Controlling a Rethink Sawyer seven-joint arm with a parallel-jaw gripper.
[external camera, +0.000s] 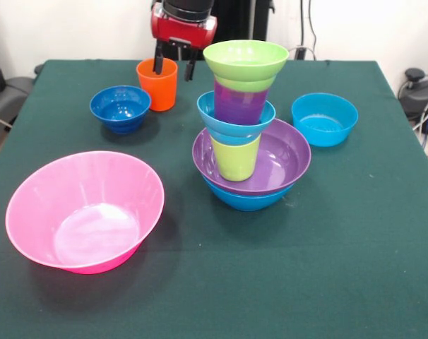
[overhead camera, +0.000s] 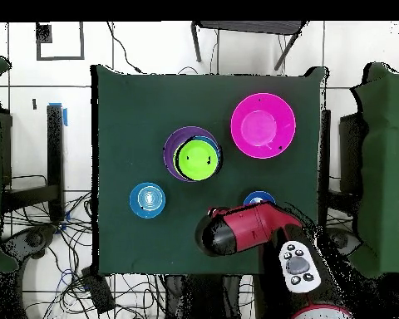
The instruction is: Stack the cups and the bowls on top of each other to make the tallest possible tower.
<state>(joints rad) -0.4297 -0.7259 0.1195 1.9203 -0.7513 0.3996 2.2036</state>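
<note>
End effector [external camera: 174,68] spread astride orange cup's [external camera: 157,85] right rim, tower [external camera: 246,127] beside

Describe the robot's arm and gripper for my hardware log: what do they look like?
The gripper has two thin black fingers under a glossy red housing topped by a black cylindrical section. From overhead, the arm is a rounded red shell with black joints and a light grey button panel.
</note>
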